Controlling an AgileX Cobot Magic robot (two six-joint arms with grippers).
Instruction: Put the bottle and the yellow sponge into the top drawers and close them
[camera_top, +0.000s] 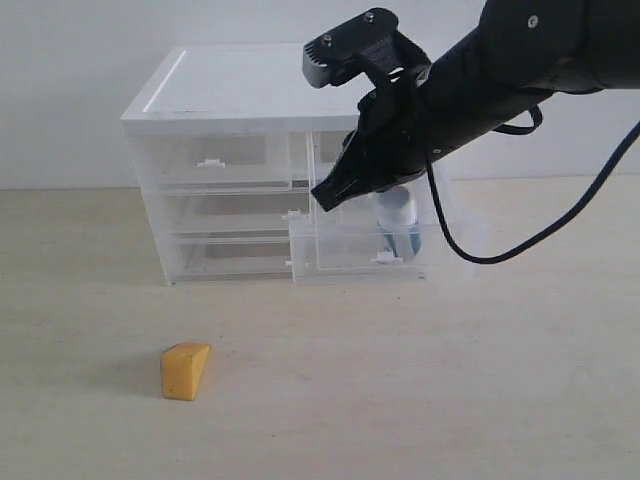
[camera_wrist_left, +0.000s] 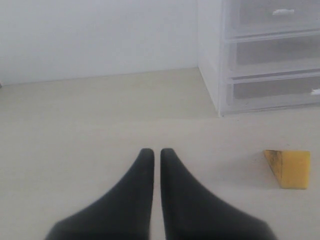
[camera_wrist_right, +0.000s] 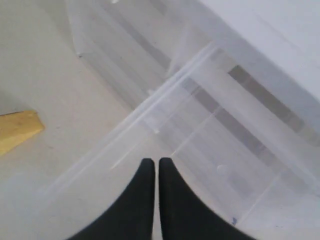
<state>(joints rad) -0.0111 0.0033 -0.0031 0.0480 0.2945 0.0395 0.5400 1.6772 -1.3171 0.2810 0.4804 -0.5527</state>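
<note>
The white bottle (camera_top: 398, 222) with its teal label stands inside the pulled-out right top drawer (camera_top: 340, 248). My right gripper (camera_top: 326, 198) hangs just above that drawer's front left part, beside the bottle, shut and holding nothing. The right wrist view shows the same gripper (camera_wrist_right: 156, 162) shut over the clear drawer wall (camera_wrist_right: 125, 131); the bottle is out of sight there. The left top drawer (camera_top: 215, 162) is closed. The yellow sponge (camera_top: 185, 370) lies on the table well in front of the cabinet. My left gripper (camera_wrist_left: 156, 151) is shut and empty, well above the table, with the sponge (camera_wrist_left: 290, 168) off to one side.
The white-topped cabinet (camera_top: 230, 95) stands at the back, its two full-width lower drawers (camera_top: 225, 215) closed. A black cable (camera_top: 480, 255) loops down from the right arm beside the open drawer. The cabinet's side and lower drawers (camera_wrist_left: 270, 90) show in the left wrist view.
</note>
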